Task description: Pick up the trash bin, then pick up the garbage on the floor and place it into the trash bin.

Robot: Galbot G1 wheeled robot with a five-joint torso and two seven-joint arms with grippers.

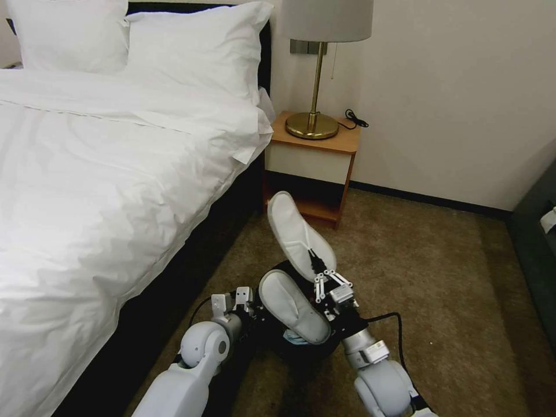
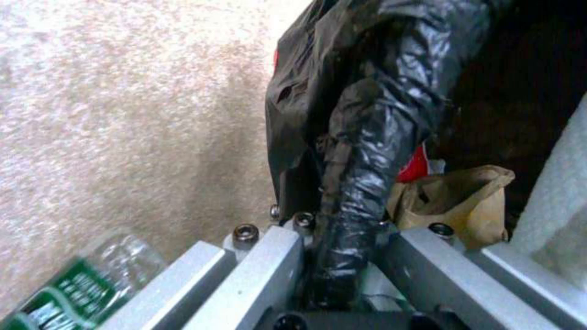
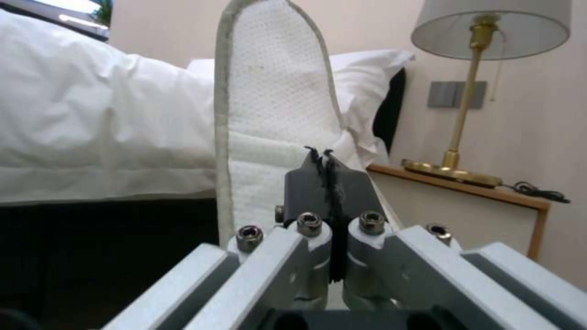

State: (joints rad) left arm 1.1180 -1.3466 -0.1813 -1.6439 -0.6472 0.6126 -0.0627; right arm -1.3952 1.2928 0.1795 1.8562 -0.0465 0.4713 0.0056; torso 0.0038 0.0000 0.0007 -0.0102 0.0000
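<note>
Our right gripper (image 1: 314,267) pinched one white slipper (image 1: 298,231) tight, holding it up over the trash bin (image 1: 307,341). Our left gripper (image 2: 342,256) had its jaws squeezed on the bin's black bag (image 2: 373,137). Another slipper (image 1: 292,304) lay across the bin.

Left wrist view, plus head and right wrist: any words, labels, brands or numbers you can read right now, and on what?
Nothing readable in any view.
Bottle, lying on the carpet by the left gripper: green label with white print, too blurred to read.
Red item inside the trash bin: no legible print.
Slipper in the right gripper: plain white, no text.
Second slipper in the bin: no text.
</note>
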